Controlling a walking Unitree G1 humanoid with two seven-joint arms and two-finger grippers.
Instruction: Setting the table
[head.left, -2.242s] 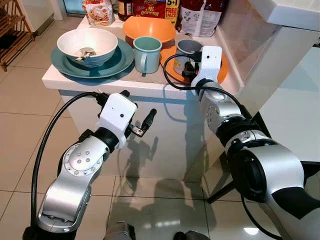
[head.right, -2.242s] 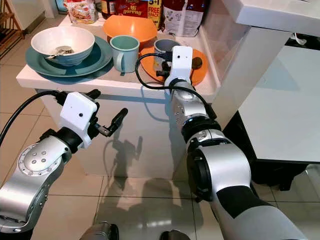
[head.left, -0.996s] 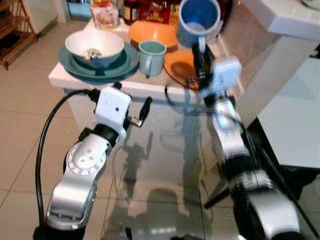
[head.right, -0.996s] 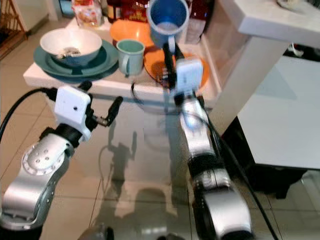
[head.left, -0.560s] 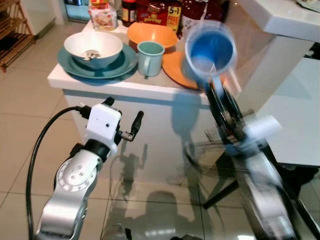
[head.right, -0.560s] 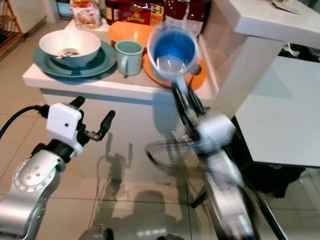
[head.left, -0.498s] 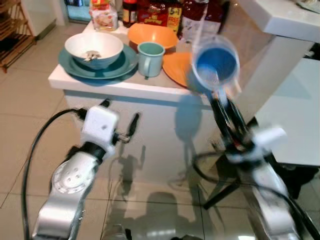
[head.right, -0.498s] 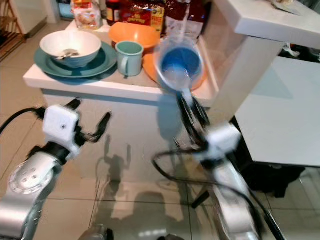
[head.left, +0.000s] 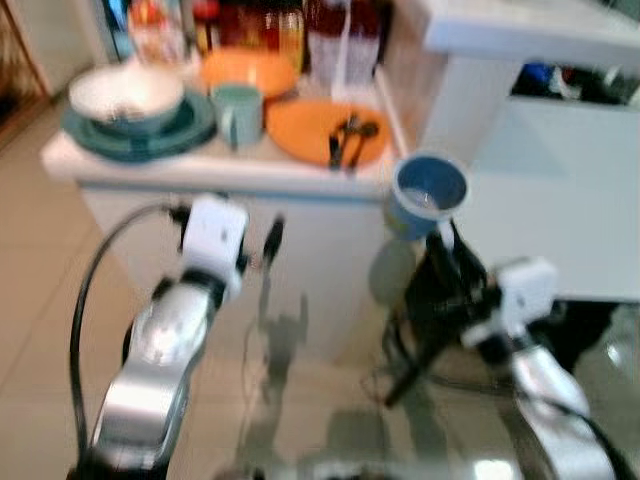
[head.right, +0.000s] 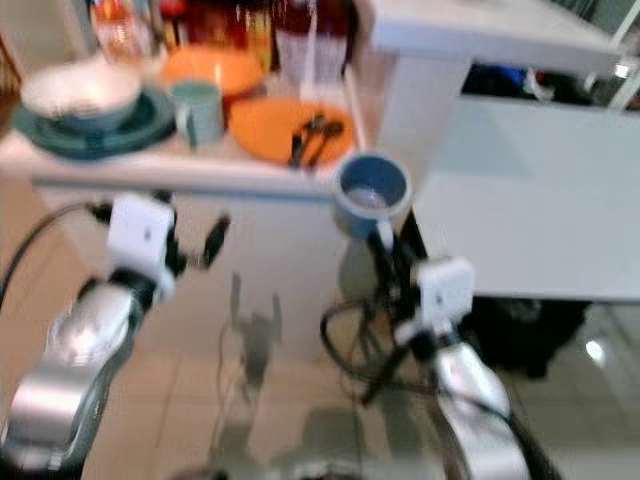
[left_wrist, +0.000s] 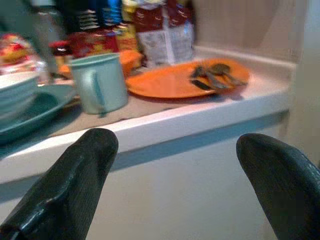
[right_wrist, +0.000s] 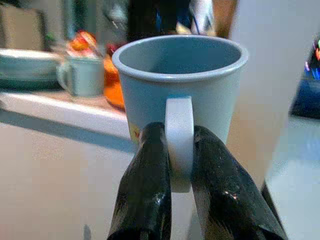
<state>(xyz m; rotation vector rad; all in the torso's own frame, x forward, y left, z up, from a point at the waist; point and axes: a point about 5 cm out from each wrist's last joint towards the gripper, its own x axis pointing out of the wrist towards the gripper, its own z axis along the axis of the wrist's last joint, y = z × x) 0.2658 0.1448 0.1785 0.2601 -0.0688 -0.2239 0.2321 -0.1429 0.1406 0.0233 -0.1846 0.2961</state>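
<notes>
My right gripper (right_wrist: 179, 136) is shut on the handle of a blue mug (head.left: 430, 190), which it holds upright in the air just off the counter's right front corner. On the white counter (head.left: 200, 170) stand a light green mug (head.left: 238, 112), an orange plate (head.left: 310, 132) with dark cutlery (head.left: 346, 136) on it, an orange bowl (head.left: 248, 70), and a white bowl (head.left: 125, 95) on a teal plate (head.left: 140, 132). In front of the counter, below its edge, my left gripper (left_wrist: 175, 142) is open and holds nothing. The eye views are blurred.
A white table (head.right: 540, 200) lies to the right of the counter, behind a white wall corner (head.left: 480, 90). Food packets and jars (left_wrist: 150, 30) line the back of the counter. Tiled floor (head.left: 40, 300) lies below on the left.
The camera has swung to the right and the picture has blurred. My right arm has come up and back from the counter with the blue mug. The left gripper stays open.
</notes>
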